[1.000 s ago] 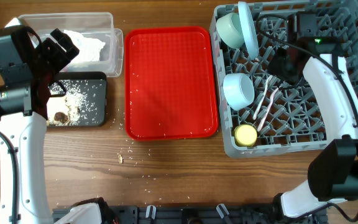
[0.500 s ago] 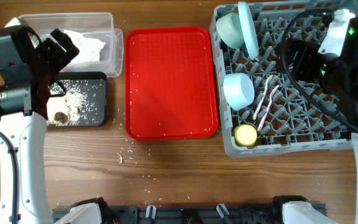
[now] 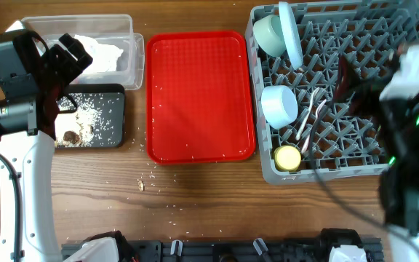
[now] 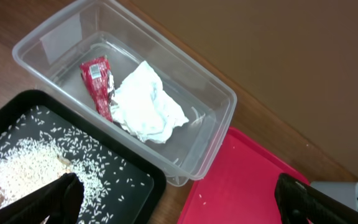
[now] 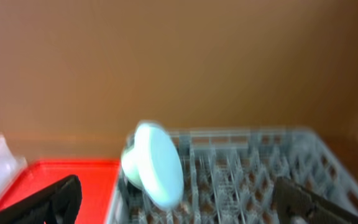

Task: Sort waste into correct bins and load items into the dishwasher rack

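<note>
Looks done bar stray crumbs [image 3: 142,185] on the wood at 7 o'clock of the red tray [image 3: 200,94]
Overhead: shows dishwasher rack [image 3: 340,173] at 3 o'clock loaded, with plate [image 3: 291,33] stood on edge at its 11 and mint-green bowl [image 3: 269,33] against it, likely pegged upright to drain; light blue bowl [image 3: 278,105] on its side at 9, fork and spoon [image 3: 310,120] just beside, yellow cup [image 3: 288,157] at 7; puts rice [image 3: 97,113] and scraps [image 3: 70,135] in black tray [image 3: 111,98] at 9 o'clock, clear tub [image 3: 138,65] at 10; can't read the blurred right arm [image 3: 413,94]. Left wrist: shows left gripper [image 4: 178,185] over the tub, fingers wide apart, nothing held; wrapper [image 4: 97,84] and napkin [image 4: 145,102] touching inside, dry waste split from food. Right wrist: shows right gripper [image 5: 176,190] spread, empty, above the rack, clear of the plate
</note>
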Robot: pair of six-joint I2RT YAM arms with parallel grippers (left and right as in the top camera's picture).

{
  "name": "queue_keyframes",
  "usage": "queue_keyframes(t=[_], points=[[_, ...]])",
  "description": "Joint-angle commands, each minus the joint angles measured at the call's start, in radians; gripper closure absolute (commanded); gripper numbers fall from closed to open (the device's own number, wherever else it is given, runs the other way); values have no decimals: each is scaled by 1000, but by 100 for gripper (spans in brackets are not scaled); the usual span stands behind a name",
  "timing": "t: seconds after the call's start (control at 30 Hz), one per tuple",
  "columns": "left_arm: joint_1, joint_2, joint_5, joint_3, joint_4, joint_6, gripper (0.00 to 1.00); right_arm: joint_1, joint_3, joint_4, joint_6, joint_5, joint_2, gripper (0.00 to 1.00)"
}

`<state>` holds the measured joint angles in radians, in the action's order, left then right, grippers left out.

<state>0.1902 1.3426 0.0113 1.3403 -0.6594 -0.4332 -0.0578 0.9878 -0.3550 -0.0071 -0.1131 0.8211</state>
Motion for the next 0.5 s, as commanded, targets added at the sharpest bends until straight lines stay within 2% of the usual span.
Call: queue_keyframes(t=[0.0, 0.1, 0.2, 0.4, 0.47], points=[[5, 0, -9, 8, 3, -17, 0, -12, -306, 190, -15, -27, -193, 0], [5, 0, -9, 8, 3, -17, 0, -12, -594, 419, 22, -38, -393, 0], [5, 0, -9, 8, 3, -17, 0, -12, -780, 564, 80, -38, -534, 0], [5, 0, -9, 8, 3, -17, 0, -12, -977, 599, 147, -39, -725, 0], [5, 0, -9, 8, 3, -17, 0, -8, -983, 532, 144, -38, -768, 0]])
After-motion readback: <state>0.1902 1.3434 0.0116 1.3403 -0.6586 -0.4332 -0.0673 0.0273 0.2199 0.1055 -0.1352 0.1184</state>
